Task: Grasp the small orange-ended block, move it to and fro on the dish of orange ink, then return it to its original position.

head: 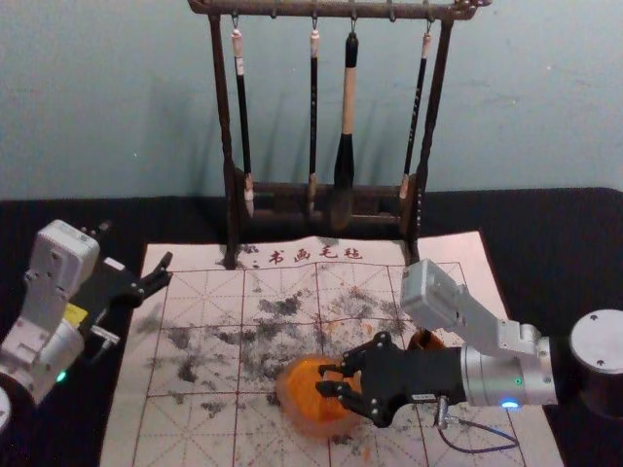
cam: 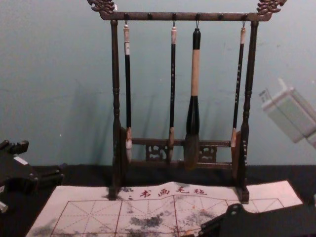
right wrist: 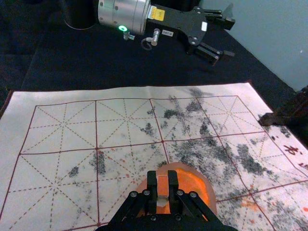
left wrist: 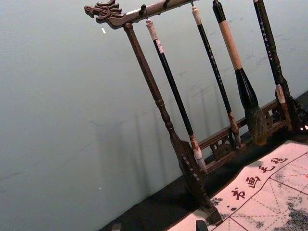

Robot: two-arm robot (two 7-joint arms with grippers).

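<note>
Carved wood, matt cloth
Dark, turned wood rack [cam: 115, 74]; large brush [cam: 195, 74] in glossy black and plain pale wood; matt, ink-roughened cloth mat [right wrist: 48, 120]; dull black cloth on the counter [right wrist: 48, 57]; smooth-rimmed dish [right wrist: 211, 195]; smooth metal wrist cuff [head: 479, 377].

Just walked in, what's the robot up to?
The right gripper holds the small orange-ended block over the dish of orange ink, fingers closed on it. Can't tell whether it's touching the ink. Block not yet back in its place. The left gripper hangs open near the mat's left edge.
</note>
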